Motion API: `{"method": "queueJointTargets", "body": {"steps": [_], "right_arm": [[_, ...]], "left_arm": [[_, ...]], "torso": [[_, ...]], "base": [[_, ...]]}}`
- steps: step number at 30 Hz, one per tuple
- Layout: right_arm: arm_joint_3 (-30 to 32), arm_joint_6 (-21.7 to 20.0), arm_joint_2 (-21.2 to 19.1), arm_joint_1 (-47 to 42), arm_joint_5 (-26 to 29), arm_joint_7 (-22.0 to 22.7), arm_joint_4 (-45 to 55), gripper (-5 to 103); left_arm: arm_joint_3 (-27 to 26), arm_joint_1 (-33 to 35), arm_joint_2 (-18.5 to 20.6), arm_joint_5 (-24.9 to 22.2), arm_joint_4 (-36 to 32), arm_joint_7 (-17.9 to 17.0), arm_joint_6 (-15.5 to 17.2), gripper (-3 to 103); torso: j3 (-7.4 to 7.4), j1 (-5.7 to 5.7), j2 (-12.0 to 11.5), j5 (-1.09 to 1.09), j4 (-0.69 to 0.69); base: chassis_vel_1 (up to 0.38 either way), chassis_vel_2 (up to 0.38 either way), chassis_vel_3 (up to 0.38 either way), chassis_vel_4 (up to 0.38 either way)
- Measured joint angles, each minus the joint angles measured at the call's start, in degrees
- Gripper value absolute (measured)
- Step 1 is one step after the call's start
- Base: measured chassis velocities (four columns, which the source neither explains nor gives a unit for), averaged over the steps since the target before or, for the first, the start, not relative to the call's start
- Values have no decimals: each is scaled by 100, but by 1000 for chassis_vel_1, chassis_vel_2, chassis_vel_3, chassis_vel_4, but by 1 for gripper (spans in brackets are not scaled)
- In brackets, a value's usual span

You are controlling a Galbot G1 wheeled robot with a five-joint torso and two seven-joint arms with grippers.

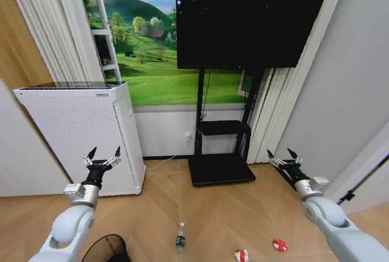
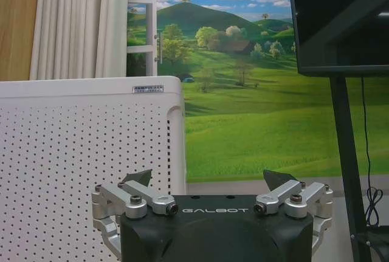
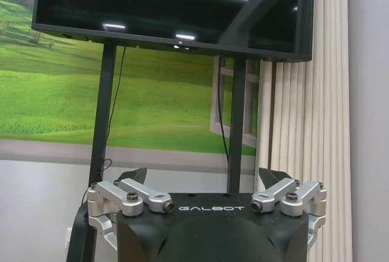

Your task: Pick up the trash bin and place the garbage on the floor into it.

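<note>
My left gripper and right gripper hang spread and empty — nothing begun: the black wire-mesh trash bin sits at seven o'clock, the clear green-labelled bottle and two crumpled red-and-white wrappers on the herringbone wooden floor toward five.

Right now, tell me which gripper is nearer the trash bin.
Left. The left gripper is raised, open, above the trash bin at the robot's left. The right gripper is raised, open, across the floor.
</note>
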Motion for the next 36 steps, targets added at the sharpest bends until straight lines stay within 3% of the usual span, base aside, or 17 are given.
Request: {"method": "queueJointTargets", "body": {"steps": [11, 36], "right_arm": [[49, -97, 80, -63, 98, 12, 5, 100], [34, -7, 86, -11, 70, -22, -152, 100]], "left_arm": [[-69, 7, 23, -30, 15, 23, 2, 100], [25, -164, 82, -82, 74, 58, 59, 100]], "torso": [[-236, -158, -394, 0, 2], [-611, -396, -1008, 0, 2]], "base": [[0, 0, 0, 0], [0, 0, 0, 0]]}}
